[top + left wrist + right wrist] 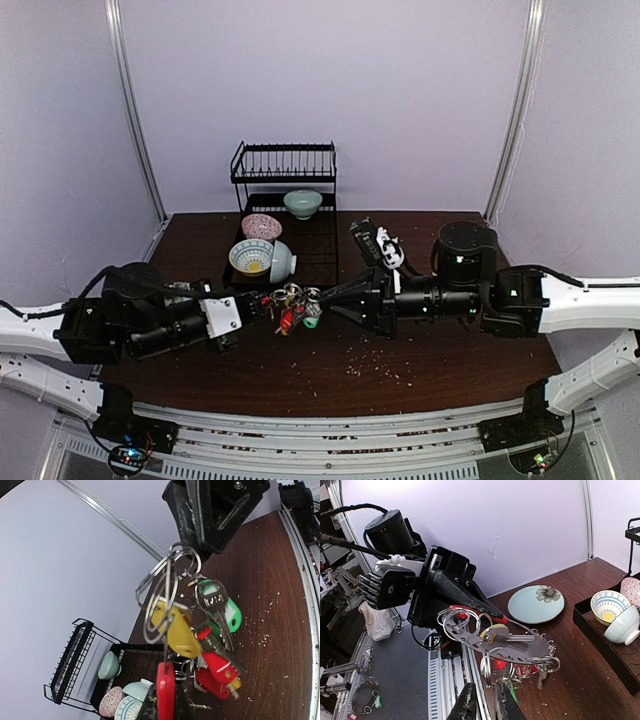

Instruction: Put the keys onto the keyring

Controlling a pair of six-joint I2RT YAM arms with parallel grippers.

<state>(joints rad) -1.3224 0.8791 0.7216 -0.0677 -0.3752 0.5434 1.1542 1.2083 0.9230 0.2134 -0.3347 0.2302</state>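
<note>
The keyring (296, 305) hangs above the table between my two grippers. It is a bunch of thin metal rings (165, 587) with a red strap (166, 687) and keys with green (229, 614), yellow (179, 632) and red (219, 666) tags. My left gripper (268, 303) is shut on the red strap (470, 611). My right gripper (326, 297) is partly open at the rings on the bunch's other side (488, 669). A silvery key with a yellowish head (506, 635) lies against a flat metal plate (520, 647) in the bunch. I see no loose key on the table.
A black dish rack (285, 205) with several bowls (262, 257) stands at the back middle. A pale blue plate (536, 603) lies on the table behind the left gripper. A black and white object (383, 246) sits behind the right gripper. Crumbs (385, 360) dot the brown table.
</note>
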